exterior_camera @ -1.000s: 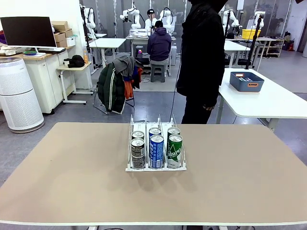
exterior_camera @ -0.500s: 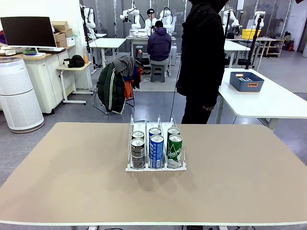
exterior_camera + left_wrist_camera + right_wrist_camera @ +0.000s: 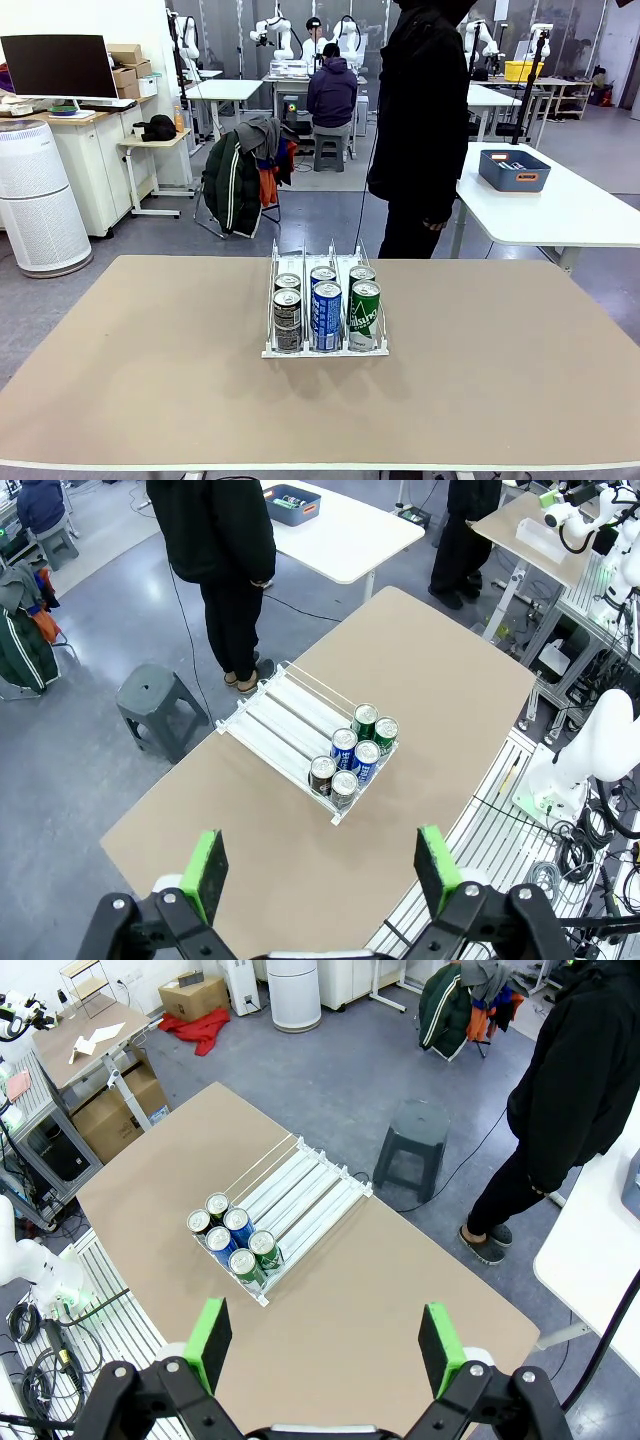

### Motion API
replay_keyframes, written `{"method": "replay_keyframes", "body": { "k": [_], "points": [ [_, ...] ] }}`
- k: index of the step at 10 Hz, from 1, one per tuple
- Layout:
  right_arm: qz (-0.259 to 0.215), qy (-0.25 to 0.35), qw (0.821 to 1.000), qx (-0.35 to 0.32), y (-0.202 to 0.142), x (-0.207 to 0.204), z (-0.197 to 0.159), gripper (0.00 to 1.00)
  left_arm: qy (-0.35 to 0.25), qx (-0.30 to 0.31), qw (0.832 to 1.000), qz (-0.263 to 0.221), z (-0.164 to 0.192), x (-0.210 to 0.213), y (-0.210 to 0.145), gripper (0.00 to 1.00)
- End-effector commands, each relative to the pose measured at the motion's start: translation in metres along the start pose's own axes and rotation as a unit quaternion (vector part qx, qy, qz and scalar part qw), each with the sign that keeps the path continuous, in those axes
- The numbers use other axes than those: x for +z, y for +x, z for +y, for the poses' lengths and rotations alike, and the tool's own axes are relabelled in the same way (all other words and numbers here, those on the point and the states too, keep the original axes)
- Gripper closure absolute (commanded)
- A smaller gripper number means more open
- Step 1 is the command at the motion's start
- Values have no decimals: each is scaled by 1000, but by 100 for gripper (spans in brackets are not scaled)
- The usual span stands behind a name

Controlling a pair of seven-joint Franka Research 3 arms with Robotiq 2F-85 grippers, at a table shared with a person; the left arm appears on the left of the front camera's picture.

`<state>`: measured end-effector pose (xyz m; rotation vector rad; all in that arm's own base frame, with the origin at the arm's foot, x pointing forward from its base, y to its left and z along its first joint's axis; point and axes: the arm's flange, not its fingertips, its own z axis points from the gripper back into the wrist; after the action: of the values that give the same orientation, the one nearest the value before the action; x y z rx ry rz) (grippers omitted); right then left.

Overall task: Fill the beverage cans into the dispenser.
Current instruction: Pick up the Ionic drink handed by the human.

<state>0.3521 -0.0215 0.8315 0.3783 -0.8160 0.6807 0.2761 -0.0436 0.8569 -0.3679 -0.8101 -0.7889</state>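
Left claw (image 3: 320, 870): green pads spread wide, nothing between them, high above the tan surface (image 3: 420, 670).
Dispenser (image 3: 275, 720): mid-surface, one end at the edge where a person (image 3: 215, 540) in black stands.
Beverage cans (image 3: 352, 760): six, two green, two blue, two dark, upright at the dispenser's opposite end.
Grey stool (image 3: 150, 695): on the floor beside the person.

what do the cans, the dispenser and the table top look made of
Cans: likely metal, with shiny silver tops and glossy printed sides. Dispenser: seemingly white plastic lanes with thin wire dividers. Table top: matte tan surface, perhaps laminate; unsure.
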Motion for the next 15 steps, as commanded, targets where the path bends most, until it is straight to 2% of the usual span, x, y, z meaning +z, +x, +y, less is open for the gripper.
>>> {"method": "replay_keyframes", "body": {
  "k": [1, 15],
  "points": [
    [-3, 2, 1000, -3, 1, -2, 1, 0, 0, 2, 1000, 0, 1, 0, 0, 0],
    [-3, 2, 1000, -3, 1, -2, 1, 0, 0, 2, 1000, 0, 1, 0, 0, 0]
  ]
}}
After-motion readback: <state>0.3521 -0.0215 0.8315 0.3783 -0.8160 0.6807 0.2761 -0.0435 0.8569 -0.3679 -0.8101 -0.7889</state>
